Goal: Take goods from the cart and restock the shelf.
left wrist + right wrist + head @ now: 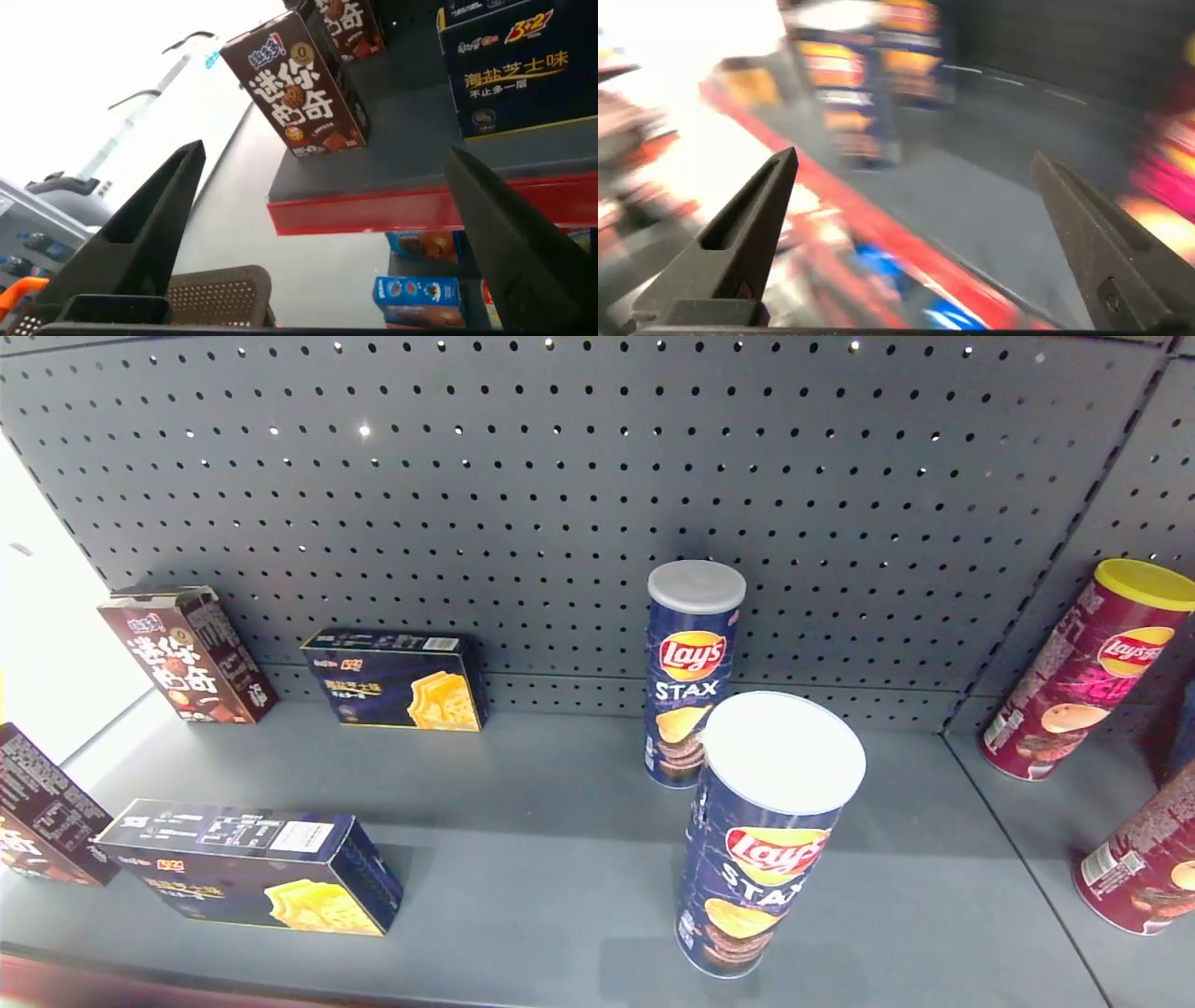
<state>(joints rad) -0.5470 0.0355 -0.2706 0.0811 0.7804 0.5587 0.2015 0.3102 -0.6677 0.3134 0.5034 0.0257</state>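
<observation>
Shelf (pixel 560 803): two blue cans upright, rear can (pixel 693 672) at 11 o'clock of front can (pixel 767 840)
Left fingers (pixel 140 243): spread wide, empty
Right fingers (pixel 738 243): spread wide, empty

Head view: the shelf (pixel 560 859) is evenly and moderately lit, with a soft shadow beside the near can (pixel 761 859). Its lid (pixel 782 751) is almost blown out. White glare burns out the left edge. Pinpoints of light show through the pegboard (pixel 560 476), whose lines bow toward the corners.

Left wrist view: the brown box (pixel 299 89) beyond the left gripper (pixel 324 149) is sharp. The background past it is overexposed.

Right wrist view: everything beyond the right gripper (pixel 913 155) is heavily motion-blurred, and the cans (pixel 850 84) are smeared.
</observation>
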